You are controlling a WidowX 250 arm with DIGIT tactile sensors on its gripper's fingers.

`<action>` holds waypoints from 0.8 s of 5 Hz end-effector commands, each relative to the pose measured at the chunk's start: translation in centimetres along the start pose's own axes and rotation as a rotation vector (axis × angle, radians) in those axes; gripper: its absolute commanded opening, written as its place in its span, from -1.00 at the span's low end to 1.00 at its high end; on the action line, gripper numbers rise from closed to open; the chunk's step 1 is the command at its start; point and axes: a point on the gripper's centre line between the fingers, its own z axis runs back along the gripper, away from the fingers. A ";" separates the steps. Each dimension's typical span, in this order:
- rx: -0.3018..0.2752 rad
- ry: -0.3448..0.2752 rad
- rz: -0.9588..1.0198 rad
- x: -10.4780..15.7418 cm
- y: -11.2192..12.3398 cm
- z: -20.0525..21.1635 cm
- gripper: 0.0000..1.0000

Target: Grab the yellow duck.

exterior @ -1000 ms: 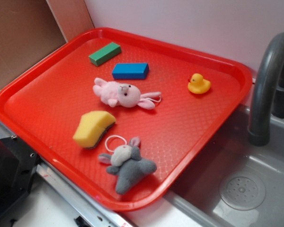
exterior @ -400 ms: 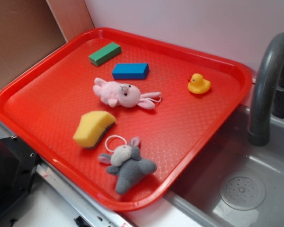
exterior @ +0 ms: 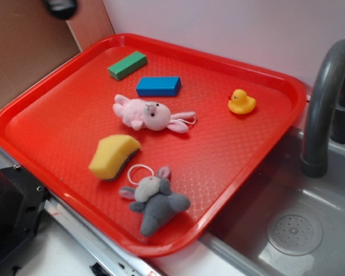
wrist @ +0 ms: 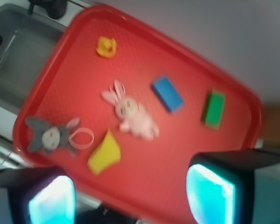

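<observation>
Yellow duck (exterior: 241, 102) sits alone at right of the red tray (exterior: 264, 155), well apart from the pink bunny (exterior: 148, 114) mid-tray. Tool (wrist: 130, 196) spread wide, nothing between its fingers (wrist: 210, 193), at bottom of wrist view; in exterior view only a dark blur at upper left.

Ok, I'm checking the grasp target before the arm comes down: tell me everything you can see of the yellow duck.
The yellow duck is a small, glossy, rubber-looking toy with a round head and an orange beak. It sits upright on the red tray, near the far corner on the sink side. Nothing touches it; the blue block and pink bunny lie well apart.
</observation>
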 end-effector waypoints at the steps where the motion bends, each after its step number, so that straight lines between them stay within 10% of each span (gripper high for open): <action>1: 0.110 0.007 -0.224 7.0 -1.9 -3.3 1.00; 4: 0.090 0.100 -0.247 10.5 -0.1 -10.2 1.00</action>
